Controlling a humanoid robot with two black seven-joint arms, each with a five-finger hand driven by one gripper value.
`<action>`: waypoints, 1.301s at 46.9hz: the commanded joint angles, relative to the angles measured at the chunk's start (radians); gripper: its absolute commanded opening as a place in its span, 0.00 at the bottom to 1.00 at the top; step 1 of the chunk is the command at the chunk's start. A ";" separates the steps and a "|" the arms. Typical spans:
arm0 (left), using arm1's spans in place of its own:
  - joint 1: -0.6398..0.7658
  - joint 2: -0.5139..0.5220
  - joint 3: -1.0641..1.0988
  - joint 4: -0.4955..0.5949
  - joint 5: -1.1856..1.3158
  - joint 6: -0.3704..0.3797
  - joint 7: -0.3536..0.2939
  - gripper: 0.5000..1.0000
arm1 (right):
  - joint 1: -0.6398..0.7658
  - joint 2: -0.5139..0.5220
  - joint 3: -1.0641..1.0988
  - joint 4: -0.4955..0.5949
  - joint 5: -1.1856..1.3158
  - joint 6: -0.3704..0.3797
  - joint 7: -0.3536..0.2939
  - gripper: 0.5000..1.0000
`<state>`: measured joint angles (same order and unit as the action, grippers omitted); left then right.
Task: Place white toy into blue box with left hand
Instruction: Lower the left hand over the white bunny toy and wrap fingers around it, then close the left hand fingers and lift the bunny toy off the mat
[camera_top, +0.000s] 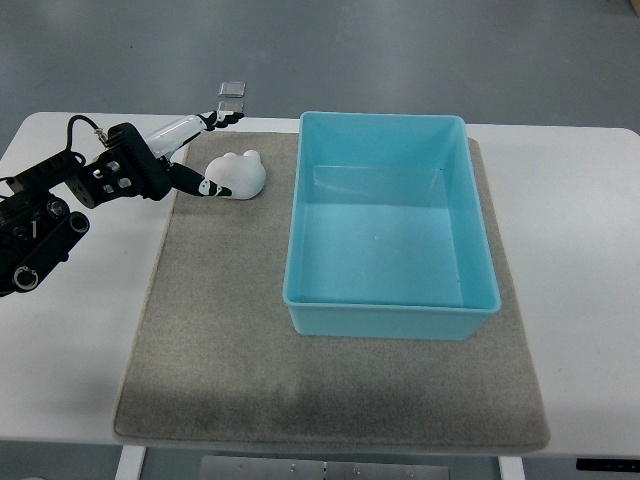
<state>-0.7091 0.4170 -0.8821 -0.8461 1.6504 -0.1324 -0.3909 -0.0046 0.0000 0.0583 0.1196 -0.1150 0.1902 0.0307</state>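
Top view
Left robot hand (185, 152): seen at the upper left, its black arm entering from the picture's left edge. The fingers are spread and nothing is grasped. One long pale finger (185, 128) is stretched toward the far edge of the mat, passing behind the toy; a dark lower finger is laid against the toy's left side, touching it or just beside it.
White toy (236, 174): a rounded white figure, found lying on the mat near its far left corner, just left of the box and outside it.
Blue box (390, 318): a light blue, open-topped rectangular bin, set on the right half of the mat; nothing is seen inside.
Mat (220, 370): a grey felt-like sheet, spread over the middle of the tabletop under the toy and the box.
Tabletop (590, 300): white, left bare around the mat.
Floor (400, 50): grey, with two small pale squares (231, 96) beyond the tabletop's far edge.
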 joint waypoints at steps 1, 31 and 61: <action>-0.006 0.003 0.014 -0.001 0.000 0.017 0.000 0.79 | 0.000 0.000 0.000 0.000 0.000 0.000 0.000 0.87; -0.044 0.003 0.173 0.021 0.009 0.160 0.000 0.78 | 0.000 0.000 0.000 0.000 0.000 0.000 0.000 0.87; -0.059 -0.017 0.255 0.064 0.025 0.223 0.003 0.63 | 0.000 0.000 0.000 0.000 0.000 0.000 0.000 0.87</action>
<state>-0.7686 0.4062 -0.6392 -0.7822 1.6752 0.0781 -0.3889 -0.0046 0.0000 0.0583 0.1197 -0.1150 0.1902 0.0307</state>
